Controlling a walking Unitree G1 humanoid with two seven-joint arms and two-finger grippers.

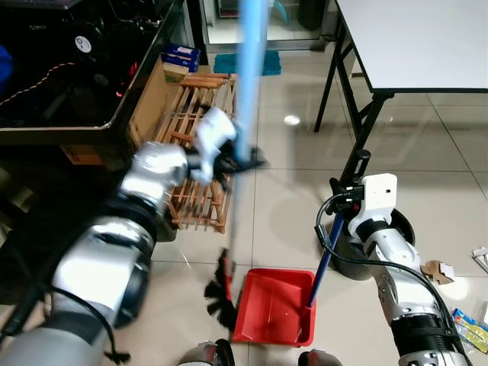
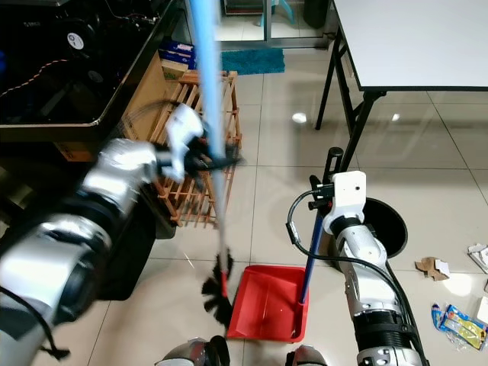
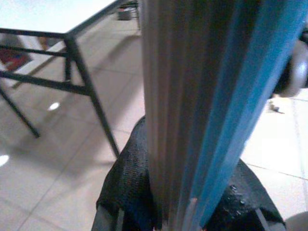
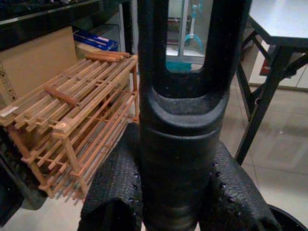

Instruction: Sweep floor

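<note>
Wooden slatted rack [image 1: 200, 145] stands upright over on the left, next to a dark shelf unit [image 1: 84, 69], and right in front of it the robot's left gripper [image 1: 232, 162] is clamped round a light blue broom handle [image 1: 248, 76]. From the left wrist view you can see the black fingers [image 3: 130, 192] wrapped tight on the pole, so definitely gripping. Broom's black bristle head [image 1: 221, 290] is down on the tiles, touching the left edge of a red dustpan [image 1: 274, 307] that's sitting flat on the floor near the robot's feet. Moving right, the right gripper [image 1: 341, 200] has its fingers closed on the black grip at the top of the dustpan's blue upright handle [image 1: 324, 263]; the right wrist view shows that pretty plainly. The pan looks empty to me, no visible debris in it. Further right there's still litter on the tiles: a crumpled brown scrap [image 1: 436, 271] and some colourful wrappers [image 1: 471, 328] near the white table [image 1: 412, 38]. So I'd say sweeping is barely underway, with the actual rubbish well apart from the broom and all left to collect.
</note>
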